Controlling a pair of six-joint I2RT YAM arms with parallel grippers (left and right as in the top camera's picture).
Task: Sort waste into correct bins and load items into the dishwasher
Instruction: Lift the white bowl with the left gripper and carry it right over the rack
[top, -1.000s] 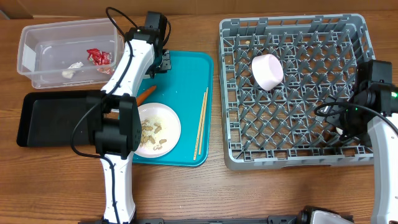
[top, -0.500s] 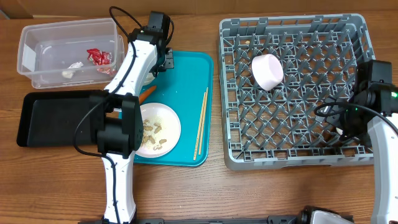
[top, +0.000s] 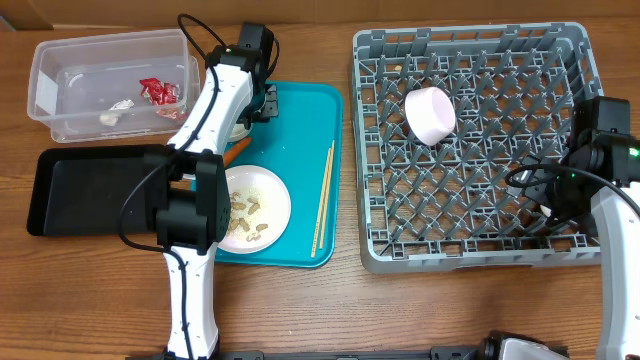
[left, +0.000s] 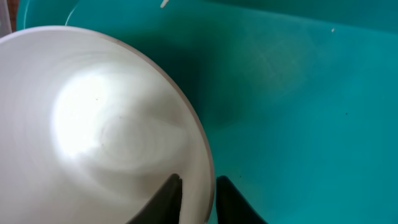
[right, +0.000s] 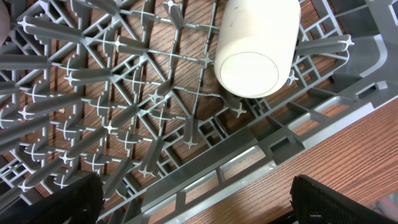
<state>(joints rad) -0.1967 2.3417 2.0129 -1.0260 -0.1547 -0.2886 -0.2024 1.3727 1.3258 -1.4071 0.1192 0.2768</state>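
L gripper (left: 198, 190) is narrow, one finger inside and one outside the rim of the white bowl (left: 106, 124), which sits on the teal tray (left: 298, 93). A sliver of teal shows btwn rim and outer finger, so can't tell if it's actually clamped. Main risk is the thin-edge pinch on a smooth rim: if the bite is shallow or loose, the bowl prob. pivots and slips on lift, dropping back on the tray or bumping the carrot (top: 235, 152) and the plate (top: 255, 205) w/ scraps (top: 245, 212) close by. The route to the rack (top: 475, 140) passes over the chopsticks (top: 322, 200), and a low swing could scatter them. R gripper (right: 194, 186) is spread wide, holding nothing, over the rack's edge by a cup (right: 252, 50) lying on its side. If both arms go for the rack at once, they could clash. On views: L wrist cam shows the rim straddle, which the overhead buries under the arm. R wrist cam shows the cup, which the overhead doesn't show. Only the overhead gives the layout: clear tub (top: 110, 80) w/ red wrapper (top: 158, 90), black tray (top: 90, 190), and a second bowl (top: 430, 113) already in the rack.
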